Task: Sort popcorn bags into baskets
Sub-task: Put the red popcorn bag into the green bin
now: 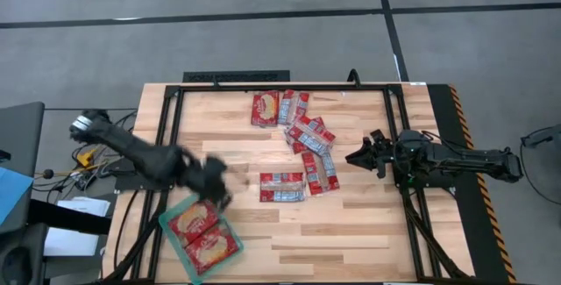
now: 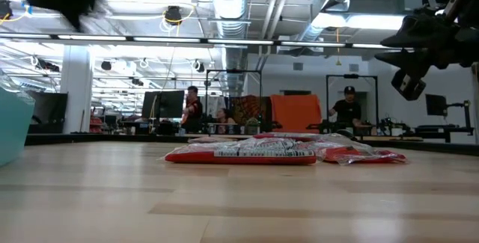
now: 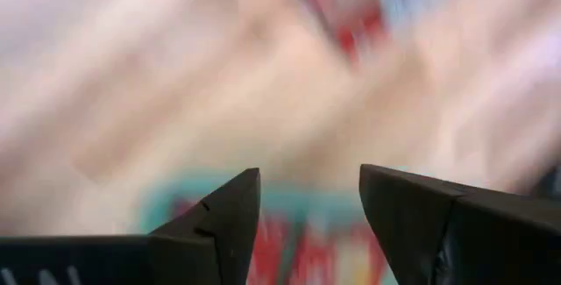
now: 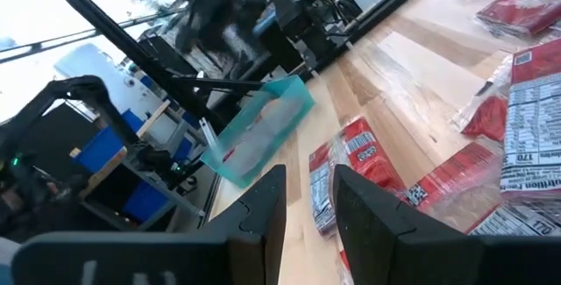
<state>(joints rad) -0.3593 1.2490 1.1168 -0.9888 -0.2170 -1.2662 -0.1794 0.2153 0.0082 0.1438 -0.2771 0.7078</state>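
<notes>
The teal basket (image 1: 168,224) lies at the table's near left with two squarish red popcorn bags (image 1: 202,235) flat inside it. Several more red popcorn bags (image 1: 298,136) lie loose at mid-table, the nearest of them lying crosswise. My left gripper (image 1: 217,187) hangs above the basket's far corner, blurred, and its fingers (image 3: 230,224) stand open with nothing between them. My right gripper (image 1: 358,155) hovers to the right of the loose bags, pointing level toward them, open by a narrow gap (image 4: 308,202) and holding nothing.
A black frame (image 1: 280,88) runs round the wooden table top. Bare wood lies between the basket and the loose bags and along the near edge. In the low view, people stand in the room far behind the table.
</notes>
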